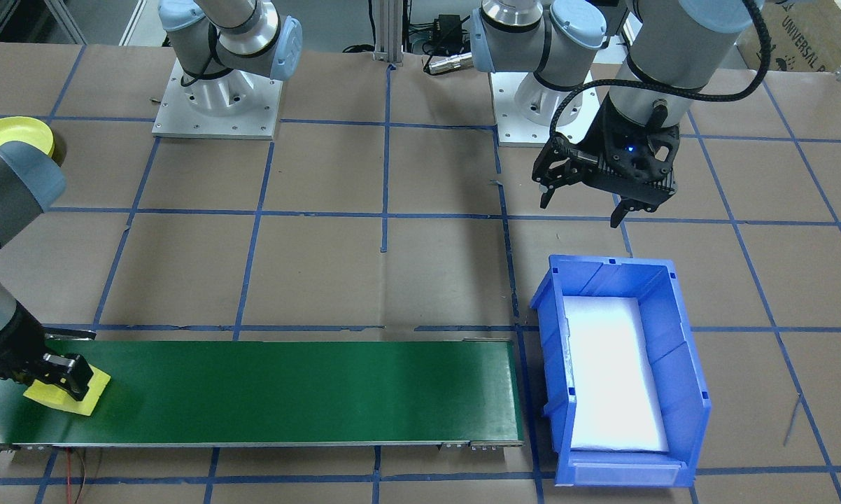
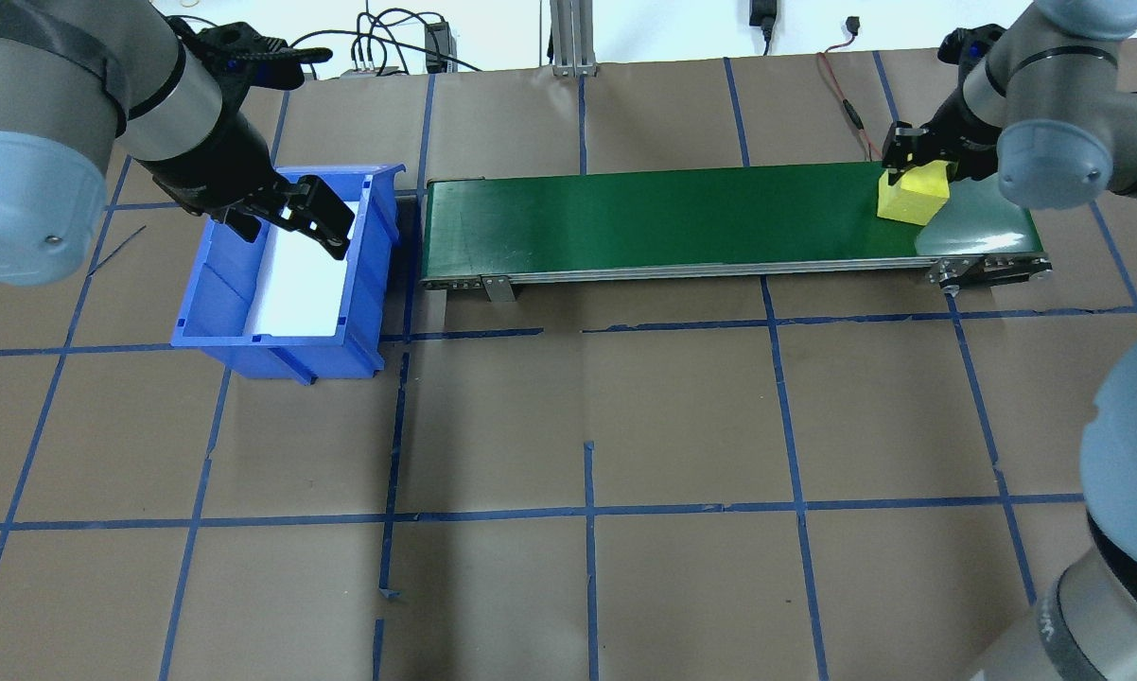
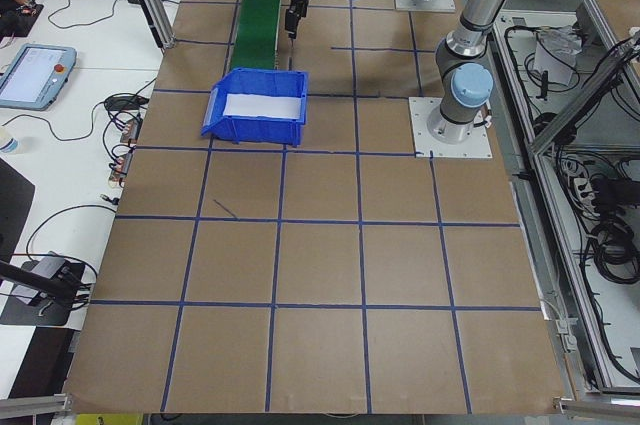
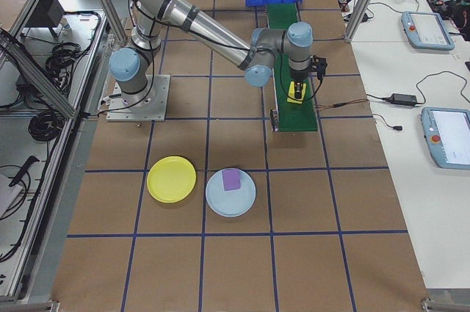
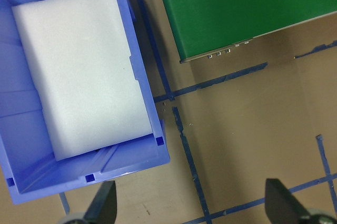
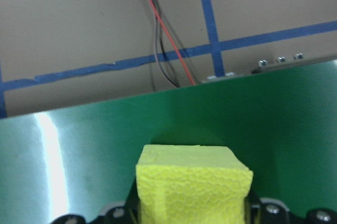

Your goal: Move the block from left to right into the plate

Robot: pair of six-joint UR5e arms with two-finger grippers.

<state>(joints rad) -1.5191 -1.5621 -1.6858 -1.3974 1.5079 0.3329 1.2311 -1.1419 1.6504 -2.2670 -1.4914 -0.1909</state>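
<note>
Progress status: the transfer is at its pick-up stage on the right side; placement into a plate is not yet done.

The yellow block (image 2: 912, 198) is held just above the green conveyor belt (image 2: 673, 214) at the belt's right-hand end, well apart from the blue bin (image 2: 211, 326) that stands at the opposite end. The right gripper (image 1: 60, 376) is down on the block, with a finger on either side of it. The right wrist view shows the block (image 6: 192, 188) filling the space between the fingers, its sides against the gripper hardware — so the jaws appear closed on the block. The block's underside looks to be clear of the belt, so the lift is judged to have begun.

The left gripper (image 2: 289, 210) hangs over the table beside the bin with its fingers spread and nothing between them. The bin holds only a white foam liner (image 5: 79, 66); no block is in it. The left arm's share of the task is therefore judged complete.

Two plates lie on the table on the robot's right, near its base: a yellow plate (image 4: 171, 178) and, just beside it, a light blue plate (image 4: 230, 191) with a purple block (image 4: 231, 179) resting in it.

Remaining steps, as a judgement — carry the block to a plate and release. The yellow plate is the likely match by colour.
</note>
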